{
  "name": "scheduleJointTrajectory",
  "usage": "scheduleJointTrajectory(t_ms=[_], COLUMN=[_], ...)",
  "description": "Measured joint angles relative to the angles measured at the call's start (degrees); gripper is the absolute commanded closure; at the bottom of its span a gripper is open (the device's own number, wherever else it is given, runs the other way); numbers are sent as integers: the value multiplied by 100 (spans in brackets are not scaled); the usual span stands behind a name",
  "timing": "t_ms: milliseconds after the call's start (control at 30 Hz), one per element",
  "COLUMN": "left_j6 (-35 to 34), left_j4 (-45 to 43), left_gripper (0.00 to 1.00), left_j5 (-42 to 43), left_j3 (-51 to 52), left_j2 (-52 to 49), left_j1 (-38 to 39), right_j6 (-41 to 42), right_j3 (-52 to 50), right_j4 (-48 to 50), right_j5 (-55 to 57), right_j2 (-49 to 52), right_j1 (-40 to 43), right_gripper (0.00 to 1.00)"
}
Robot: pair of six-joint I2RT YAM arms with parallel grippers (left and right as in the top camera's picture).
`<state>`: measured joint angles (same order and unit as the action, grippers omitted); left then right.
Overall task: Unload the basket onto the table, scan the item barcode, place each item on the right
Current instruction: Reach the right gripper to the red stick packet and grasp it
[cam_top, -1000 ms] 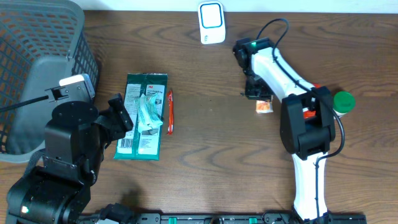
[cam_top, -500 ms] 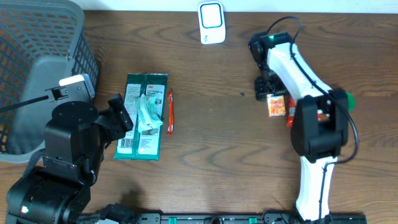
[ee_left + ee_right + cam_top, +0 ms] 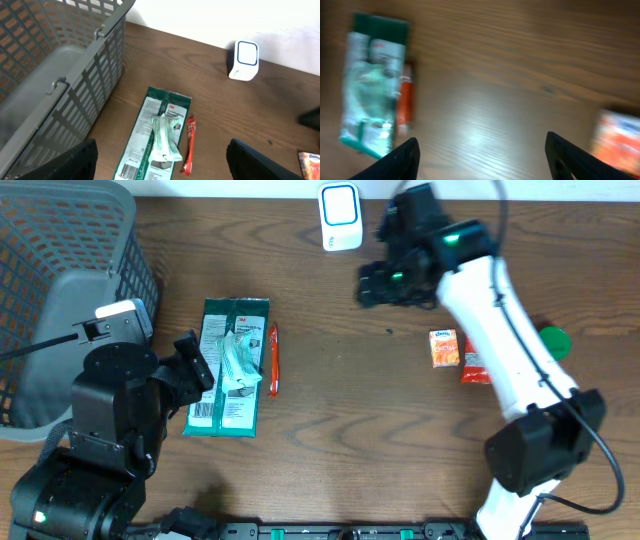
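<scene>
Green 3M pack (image 3: 228,367) is found left of and in front of the scanner (image 3: 340,217), long axis near-to-far; it is judged closest to left gripper (image 3: 160,162), spread and empty; right gripper (image 3: 480,157), beside scanner, is held spread, empty

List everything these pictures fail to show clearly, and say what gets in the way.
1. Print on the green package: too small to read in the overhead view, and smeared by blur in the right wrist view.
2. Red packet and green cap: partly hidden under the right arm in the overhead view.
3. Small orange pack: cut off by the frame edge in both wrist views.
</scene>
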<state>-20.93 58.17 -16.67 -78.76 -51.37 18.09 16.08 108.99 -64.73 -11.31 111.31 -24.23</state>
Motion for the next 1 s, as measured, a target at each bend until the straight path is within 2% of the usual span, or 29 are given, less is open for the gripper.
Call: scheduleJointTrajectory(t_ms=[100,233,433,1000], left_j6=[0,2,0,0], left_j4=[0,0,0,2], left_gripper=[18,18,18,18], left_j5=[0,0,0,0], left_j3=[0,0,0,0], left_j2=[0,0,0,0], left_j1=[0,0,0,0], right_j6=[264,516,831,1360], right_j3=[-9,-33,-111,-127], right_j4=[420,741,1021,1364], right_j5=[-68,35,90,168], right_j2=[256,758,1460,1884], right_j1=[-540,-1161,-1768,-1917], right_gripper=[29,40,43,48])
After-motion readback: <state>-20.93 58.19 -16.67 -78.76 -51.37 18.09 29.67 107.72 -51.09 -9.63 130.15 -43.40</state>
